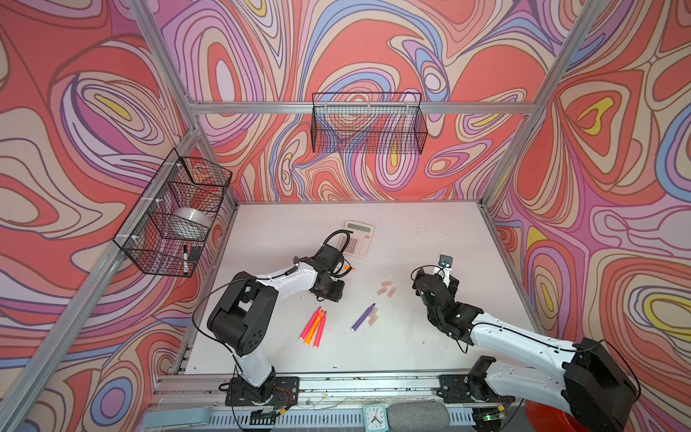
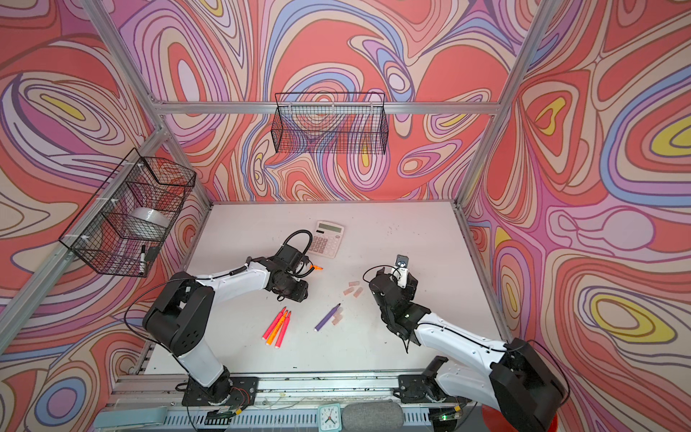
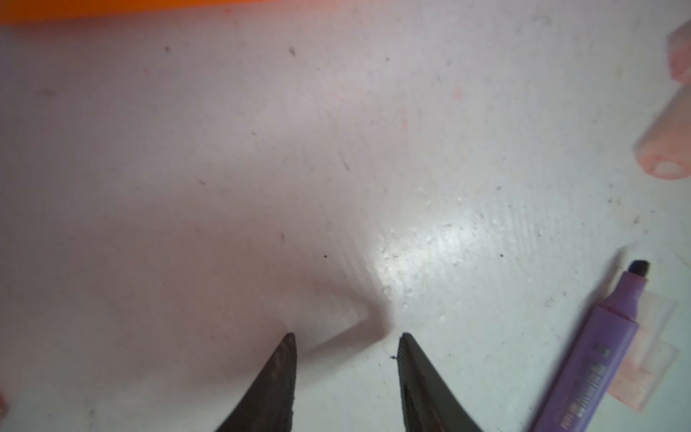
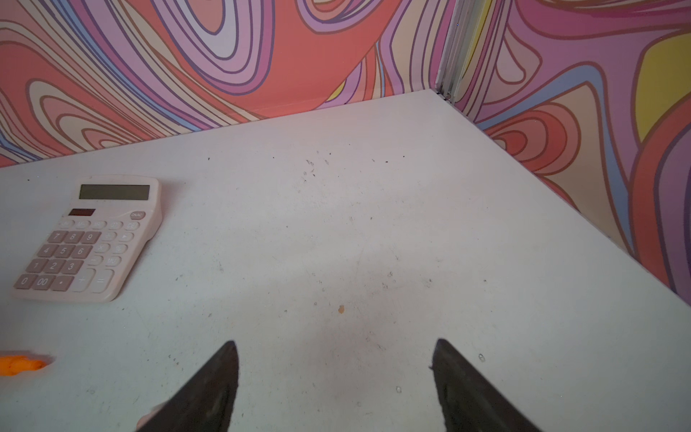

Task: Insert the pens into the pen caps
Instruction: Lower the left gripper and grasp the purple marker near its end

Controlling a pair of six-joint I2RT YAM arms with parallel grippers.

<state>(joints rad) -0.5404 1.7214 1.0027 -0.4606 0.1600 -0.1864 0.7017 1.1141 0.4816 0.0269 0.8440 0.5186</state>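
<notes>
In both top views three pens (image 1: 313,326) (image 2: 276,326), pink and orange, lie side by side at the front. To their right a purple pen (image 1: 362,317) (image 3: 583,370) lies with two pale pen caps (image 1: 373,317) (image 3: 643,359) against it. Three more pen caps (image 1: 387,290) (image 2: 353,290) sit between the arms. An orange pen tip (image 1: 349,268) (image 4: 22,364) pokes out beside the left wrist; whether it rests on the table is unclear. My left gripper (image 3: 346,336) points down at bare table, open and holding nothing. My right gripper (image 4: 336,344) stands open wide over bare table.
A pink calculator (image 1: 356,239) (image 4: 89,239) lies behind the left arm. Wire baskets hang on the left wall (image 1: 172,213) and the back wall (image 1: 368,123). The white table (image 1: 430,232) ends at patterned walls; its back right corner (image 4: 441,93) is near the right gripper.
</notes>
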